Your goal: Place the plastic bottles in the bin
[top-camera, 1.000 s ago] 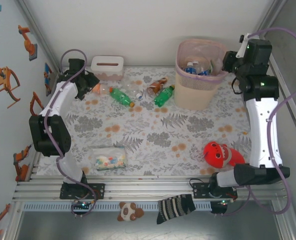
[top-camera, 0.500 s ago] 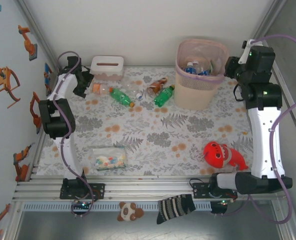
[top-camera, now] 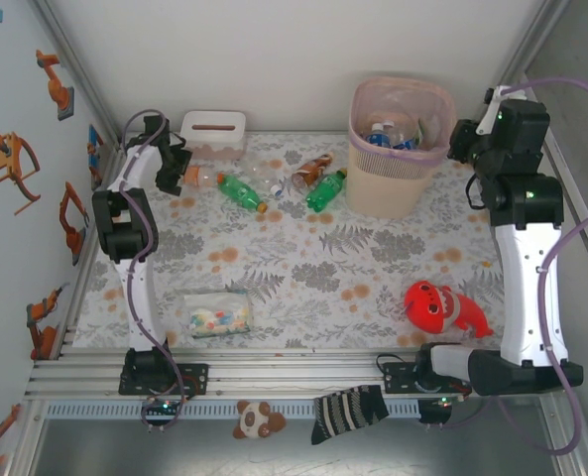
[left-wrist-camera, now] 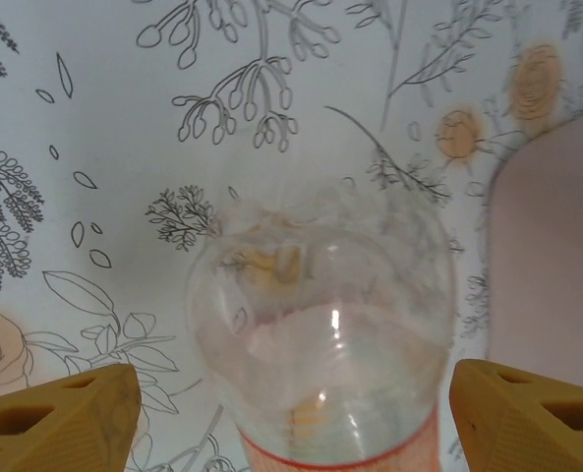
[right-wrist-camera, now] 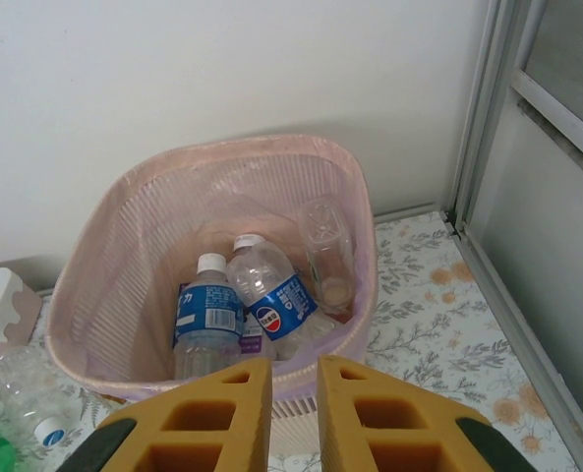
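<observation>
Several plastic bottles lie at the back of the table: two green ones (top-camera: 241, 191) (top-camera: 325, 190), a brown one (top-camera: 311, 171) and a clear one with an orange cap (top-camera: 196, 176). My left gripper (top-camera: 175, 171) is down over that last bottle. In the left wrist view the clear bottle (left-wrist-camera: 320, 324) with its orange-red label lies between the spread yellow fingers (left-wrist-camera: 60, 418), and the left gripper (left-wrist-camera: 291, 438) is open around it. The bin (top-camera: 358, 124) stands at the back right. My right gripper (top-camera: 457, 127) hovers beside its rim, slightly open and empty. Below the right gripper (right-wrist-camera: 294, 379), the bin (right-wrist-camera: 365, 226) holds blue-labelled bottles (right-wrist-camera: 207, 315) (right-wrist-camera: 276, 305) and a clear one (right-wrist-camera: 327, 246).
A white tissue box (top-camera: 213, 132) stands just behind the left gripper. A flat clear packet (top-camera: 214, 315) lies front left and a red toy (top-camera: 434, 305) front right. A striped sock (top-camera: 348, 409) and a small plush (top-camera: 257, 419) rest on the front rail.
The left arm has reached down and brought its gripper over the orange-capped bottle, jaws slightly narrower. The right arm has barely moved and is still to the right of the bin.
</observation>
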Motion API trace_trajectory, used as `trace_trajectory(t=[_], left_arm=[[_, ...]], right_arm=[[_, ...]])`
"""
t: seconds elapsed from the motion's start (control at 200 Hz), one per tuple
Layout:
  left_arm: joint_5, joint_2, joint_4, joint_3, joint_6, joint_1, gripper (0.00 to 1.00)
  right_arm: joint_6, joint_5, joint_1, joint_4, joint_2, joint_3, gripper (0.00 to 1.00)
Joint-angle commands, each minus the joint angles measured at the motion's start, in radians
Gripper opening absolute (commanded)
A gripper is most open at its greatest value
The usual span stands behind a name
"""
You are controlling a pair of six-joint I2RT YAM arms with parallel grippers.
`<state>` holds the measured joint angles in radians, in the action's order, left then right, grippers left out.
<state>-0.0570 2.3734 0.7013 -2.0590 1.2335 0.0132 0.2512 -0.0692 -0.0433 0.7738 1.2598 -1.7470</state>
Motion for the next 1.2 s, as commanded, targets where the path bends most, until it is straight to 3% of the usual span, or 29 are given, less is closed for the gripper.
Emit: trace_trajectory(t=[0.0,0.426,0.696,0.871,1.011,1.192], left_arm=[[-0.011,0.029,0.043,-0.033,0.040,0.001,0.80],[0.009,0.050,0.019,-0.009,0.067,-0.003,0.60],[0.064,-0.078,-0.050,0.086,0.014,-0.024,0.57],[0.067,-0.224,-0.203,0.223,-0.113,-0.033,0.55],[0.000,-0.371,-0.412,0.395,-0.257,-0.038,0.54],[-0.233,-0.515,-0.692,0.576,-0.442,-0.038,0.46]], right_arm=[[0.010,-0.010,-0.001,-0.002,-0.021,0.013,0.20],[0.041,-0.007,-0.001,-0.006,-0.064,0.045,0.18],[0.056,0.021,-0.001,-0.006,-0.084,0.035,0.17],[0.045,0.117,-0.001,-0.055,-0.109,0.071,0.17],[0.026,0.250,-0.001,-0.125,-0.129,0.122,0.17],[0.053,0.448,-0.001,-0.263,-0.160,0.210,0.18]])
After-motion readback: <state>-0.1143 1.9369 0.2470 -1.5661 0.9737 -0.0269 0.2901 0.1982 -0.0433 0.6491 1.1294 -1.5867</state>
